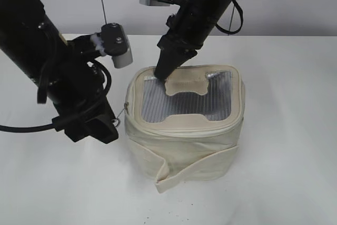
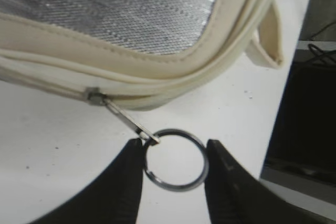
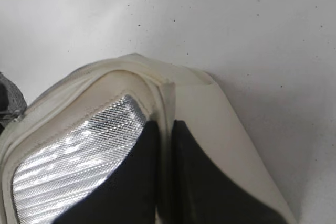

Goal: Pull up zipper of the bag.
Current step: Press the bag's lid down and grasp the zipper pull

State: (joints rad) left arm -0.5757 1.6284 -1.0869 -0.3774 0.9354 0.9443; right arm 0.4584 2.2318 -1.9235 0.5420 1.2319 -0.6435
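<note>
The cream bag (image 1: 184, 148) with a grey mesh lid stands mid-table. Its zipper (image 1: 179, 129) runs round the lid rim. In the left wrist view the silver slider (image 2: 94, 96) sits on the track, and its pull ends in a ring (image 2: 177, 188). My left gripper (image 2: 175, 153) has the ring between its two fingers, touching both sides; it is at the bag's left side (image 1: 113, 125). My right gripper (image 1: 160, 75) is shut on a fold of the bag's lid rim (image 3: 164, 98) at the back left corner, with its fingertips (image 3: 164, 125) on either side of the cream fabric.
The loose strap (image 1: 174, 175) hangs off the bag's front; it also shows in the left wrist view (image 2: 268, 35). A black cable (image 1: 21, 127) trails left of the left arm. The white table (image 1: 284, 172) runs all round. Dark equipment (image 2: 304, 129) stands past the table edge.
</note>
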